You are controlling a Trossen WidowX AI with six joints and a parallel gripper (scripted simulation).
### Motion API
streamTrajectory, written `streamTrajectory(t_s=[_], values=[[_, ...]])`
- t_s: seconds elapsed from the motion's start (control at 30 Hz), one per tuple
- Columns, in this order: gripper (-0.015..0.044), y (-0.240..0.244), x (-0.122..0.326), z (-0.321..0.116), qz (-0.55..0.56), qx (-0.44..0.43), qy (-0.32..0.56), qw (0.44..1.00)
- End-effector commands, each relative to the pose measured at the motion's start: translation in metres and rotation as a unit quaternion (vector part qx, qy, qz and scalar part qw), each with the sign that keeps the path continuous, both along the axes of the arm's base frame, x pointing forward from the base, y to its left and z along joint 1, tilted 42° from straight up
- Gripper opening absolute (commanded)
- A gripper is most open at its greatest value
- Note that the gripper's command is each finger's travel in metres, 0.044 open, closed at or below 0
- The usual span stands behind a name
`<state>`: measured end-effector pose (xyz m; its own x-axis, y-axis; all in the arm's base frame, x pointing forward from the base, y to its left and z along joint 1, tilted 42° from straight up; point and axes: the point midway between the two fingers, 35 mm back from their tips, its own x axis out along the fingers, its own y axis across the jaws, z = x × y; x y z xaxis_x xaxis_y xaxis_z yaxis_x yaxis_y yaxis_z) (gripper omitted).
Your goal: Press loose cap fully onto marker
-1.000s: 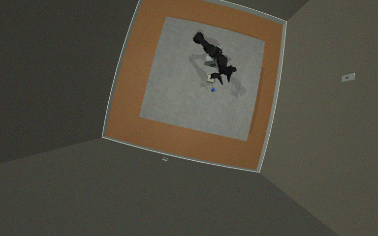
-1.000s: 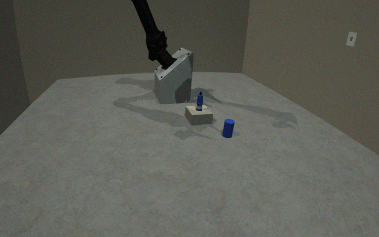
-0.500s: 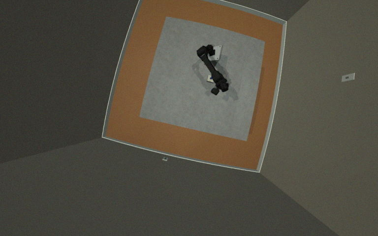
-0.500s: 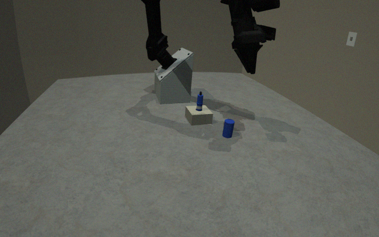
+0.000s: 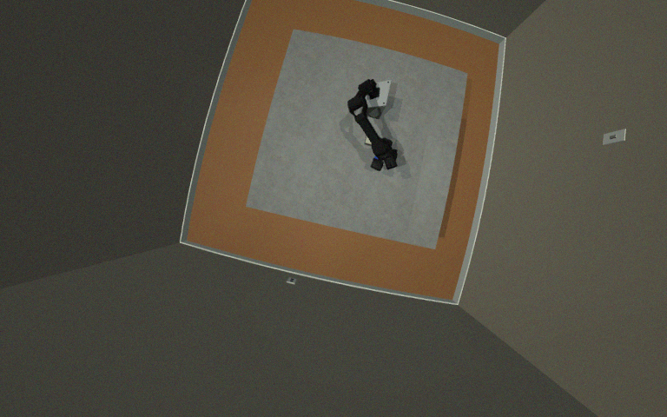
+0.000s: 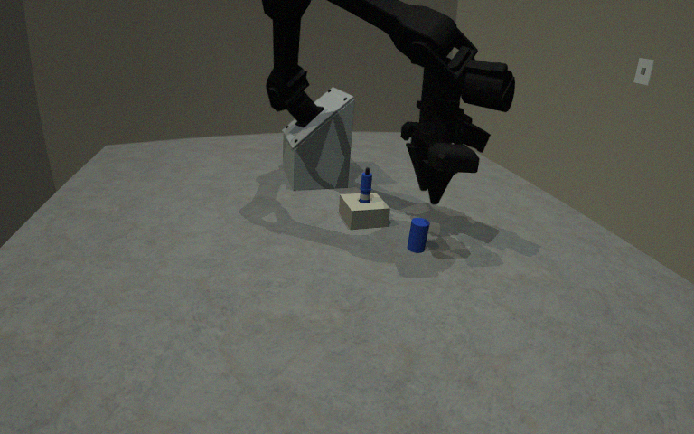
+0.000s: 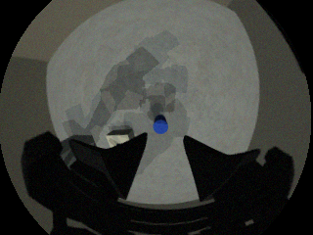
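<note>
While the gripper (image 6: pixel 435 196) hangs with fingers apart and empty, the blue cap (image 6: pixel 417 234) stands on the table (image 6: pixel 153 306) below, between the fingertips in the wrist view.

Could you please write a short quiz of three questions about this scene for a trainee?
1. True or false: the cap is already on the marker.
2. Where does the marker stand? A) in the holder block B) flat on the table C) between the fingers
3. Fill in: the gripper hangs above the table, open and holding ____.

Key: 1. false, the cap stands upright on the table, apart from the block. 2. A. 3. nothing.
</note>
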<state>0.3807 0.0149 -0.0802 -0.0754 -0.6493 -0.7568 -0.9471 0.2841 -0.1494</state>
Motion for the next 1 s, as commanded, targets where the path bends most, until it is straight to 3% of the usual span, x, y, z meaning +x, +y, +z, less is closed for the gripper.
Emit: streamTrajectory(t_s=[0.0,0.97], values=[[0.0255,-0.012,-0.005,-0.01,-0.002,-0.005,0.009,1.0],[0.0255,-0.044,-0.011,-0.048,-0.002,-0.006,0.009,1.0]])
